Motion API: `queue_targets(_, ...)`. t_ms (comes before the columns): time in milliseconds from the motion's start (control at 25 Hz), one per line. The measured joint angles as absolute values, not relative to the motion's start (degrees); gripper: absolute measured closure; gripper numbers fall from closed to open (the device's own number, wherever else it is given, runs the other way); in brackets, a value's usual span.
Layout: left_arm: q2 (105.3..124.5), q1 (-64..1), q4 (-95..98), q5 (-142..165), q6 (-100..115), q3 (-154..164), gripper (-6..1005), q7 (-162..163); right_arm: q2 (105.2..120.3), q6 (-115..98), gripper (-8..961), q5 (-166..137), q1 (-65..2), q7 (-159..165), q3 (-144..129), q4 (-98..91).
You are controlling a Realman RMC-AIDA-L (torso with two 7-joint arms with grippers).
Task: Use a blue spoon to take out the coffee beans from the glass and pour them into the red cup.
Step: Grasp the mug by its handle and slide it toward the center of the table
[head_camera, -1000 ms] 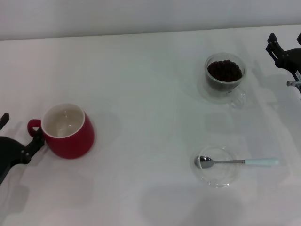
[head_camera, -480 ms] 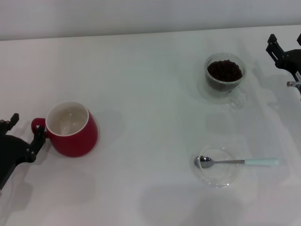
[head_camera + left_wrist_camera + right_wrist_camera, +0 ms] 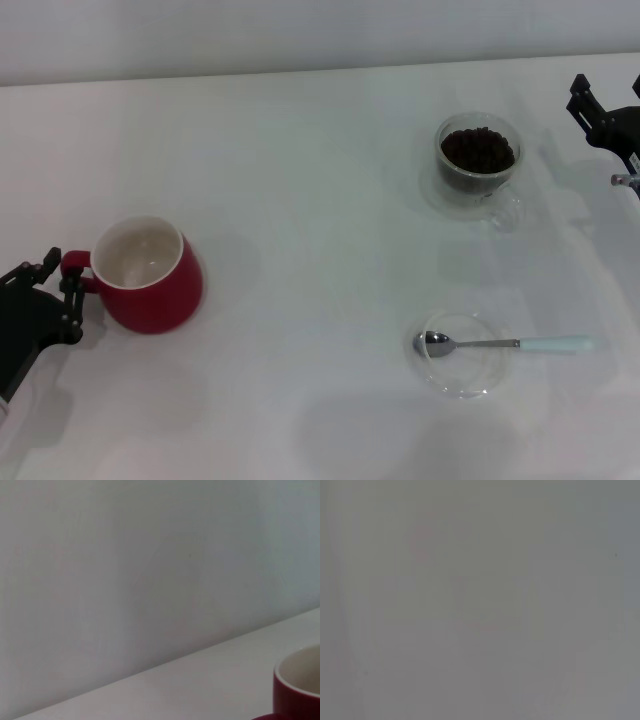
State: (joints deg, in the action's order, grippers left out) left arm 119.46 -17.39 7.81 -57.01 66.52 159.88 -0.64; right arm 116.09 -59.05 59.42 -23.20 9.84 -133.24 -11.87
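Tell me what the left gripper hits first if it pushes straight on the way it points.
Most likely the red cup: the left gripper points right at its handle, fingers either side. Whether they already touch is unclear.

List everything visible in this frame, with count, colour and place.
red cup: one, red with white inside, table's left side, upright, empty.
glass: one, clear, far right.
coffee beans: a heap, dark brown, inside the glass.
saucer: one, clear, near right.
spoon: one, silver bowl with pale blue handle, lying across the saucer.
table: one, white.
left gripper: black, at the red cup's handle.
right gripper: black, far right edge, apart from the glass.
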Motion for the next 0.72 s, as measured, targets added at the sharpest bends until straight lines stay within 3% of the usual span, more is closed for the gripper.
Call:
queue_targets(80,119.45,-17.4,7.8,-57.1,66.5,159.9,706,-0.6,116.09,-59.1,96,59.4,-23.2,9.8,-133.2,-11.9)
queue_targets(320,119.54,-17.3,7.9,-57.1,66.5,159.8,907,-0.8,116.09,-59.1,96,59.4,-23.2,9.8,-133.2,-11.9)
queue_targets(720,119.63,-17.5,10.7,-56.7,66.2,159.9,908,-1.4,116.09,-59.1,95,59.4,-23.3,9.8,-133.2,-11.9)
